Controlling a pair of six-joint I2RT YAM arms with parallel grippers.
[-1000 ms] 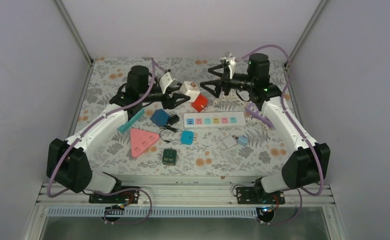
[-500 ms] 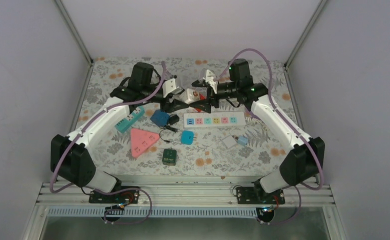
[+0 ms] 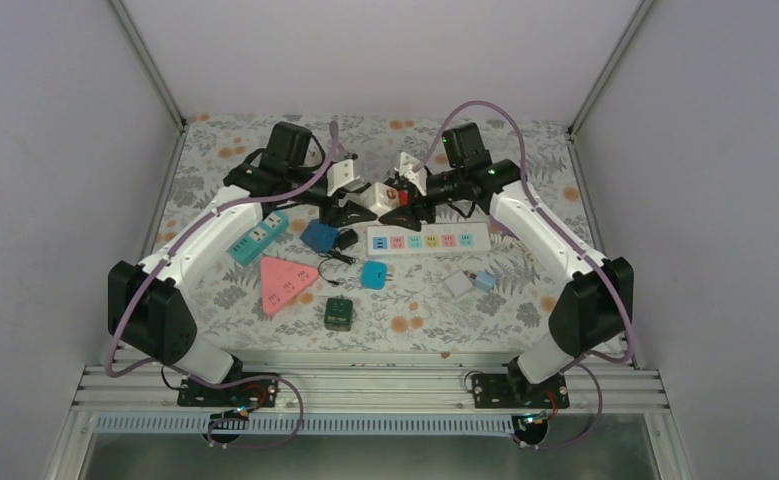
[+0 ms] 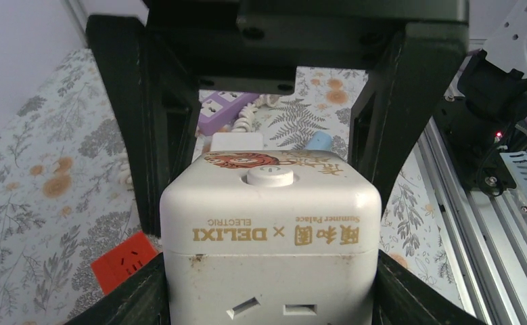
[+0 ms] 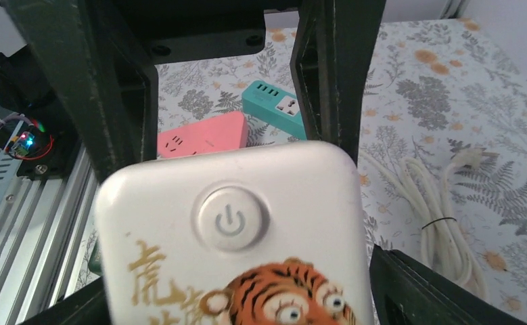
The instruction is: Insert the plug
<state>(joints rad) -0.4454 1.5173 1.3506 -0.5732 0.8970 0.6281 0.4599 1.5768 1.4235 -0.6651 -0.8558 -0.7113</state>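
A white cube socket [image 4: 270, 230] with gold DELIXI lettering, a tiger picture and a round power button sits between the fingers of my left gripper [image 4: 270, 301], which is shut on its two sides. In the top view the cube [image 3: 381, 189] is held above the table's far middle, between both grippers. My right gripper [image 5: 237, 298] has its jaws spread on either side of the same cube [image 5: 233, 230], with a slim gap at its right finger [image 5: 423, 284]. A white cable with a plug [image 5: 469, 158] lies on the table behind.
A white power strip with coloured sockets [image 3: 427, 239] lies just in front of the grippers. A red cube [image 4: 122, 261], teal strip [image 3: 258, 238], pink triangle socket [image 3: 287, 283], blue adapter [image 3: 317, 234], teal square [image 3: 373, 274], dark green cube [image 3: 338, 313] and a small white adapter [image 3: 468, 282] lie around.
My right arm has moved a little left and down until its open jaws flank the cube. My left gripper has kept the cube and shifted slightly.
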